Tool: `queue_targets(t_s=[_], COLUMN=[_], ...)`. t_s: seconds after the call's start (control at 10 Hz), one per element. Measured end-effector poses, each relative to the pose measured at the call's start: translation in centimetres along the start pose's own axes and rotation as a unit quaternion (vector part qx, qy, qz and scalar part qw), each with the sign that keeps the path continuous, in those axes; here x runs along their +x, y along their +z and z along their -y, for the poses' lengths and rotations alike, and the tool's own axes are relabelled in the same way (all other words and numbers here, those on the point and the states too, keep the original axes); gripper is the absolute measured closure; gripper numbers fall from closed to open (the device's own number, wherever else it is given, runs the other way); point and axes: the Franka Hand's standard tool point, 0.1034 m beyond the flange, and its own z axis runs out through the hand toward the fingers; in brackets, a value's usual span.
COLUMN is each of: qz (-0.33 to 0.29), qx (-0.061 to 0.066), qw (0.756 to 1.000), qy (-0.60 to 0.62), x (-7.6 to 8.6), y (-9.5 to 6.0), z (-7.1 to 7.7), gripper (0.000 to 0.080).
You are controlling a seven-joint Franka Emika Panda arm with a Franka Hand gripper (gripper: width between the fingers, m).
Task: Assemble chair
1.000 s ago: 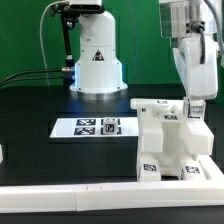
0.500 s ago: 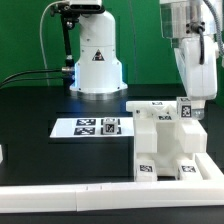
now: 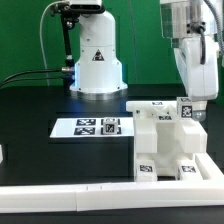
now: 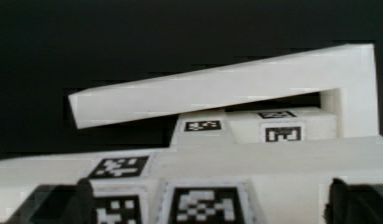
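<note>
The claw (image 3: 190,112) hangs at the chair (image 3: 168,140) assembly's top back corner, jaws spread wide and gripping nothing; the wrist view shows dark fingertips (image 4: 55,204) straddling tagged white pieces. The chair sits on the black surface (image 3: 40,150), pushed against the long white border rail (image 3: 70,197), probably to brace it. The marker board (image 3: 92,127) lies just beside it, towards the exterior view's left

white tagged chair (image 3: 168,140), partly assembled

Black tabletop (image 3: 40,150) under even light, green backdrop wall (image 3: 25,35) behind, marker board (image 3: 88,127) mid-table.
</note>
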Motion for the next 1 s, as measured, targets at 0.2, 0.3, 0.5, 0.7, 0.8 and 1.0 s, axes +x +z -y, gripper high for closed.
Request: queue_targets(t_s=[0.2, 0.3, 0.5, 0.7, 0.8, 1.0], qz=[0.018, 0.021, 0.019, 0.018, 0.019, 0.022], qx=[0.014, 0.02, 0.016, 0.016, 0.016, 0.02], qw=[0.999, 0.999, 0.999, 0.999, 0.998, 0.99], qy=[-0.023, -0.022, -0.024, -0.03, -0.057, -0.136], x=[0.6, 0.9, 0.8, 0.8, 1.1, 3.4], y=[-2.3, -3.0, -2.5, -2.5, -2.5, -3.7], z=[0.2, 0.4, 0.2, 0.2, 0.1, -0.8], gripper=[0.0151, 0.0151, 0.0151, 0.0151, 0.0151, 0.0151])
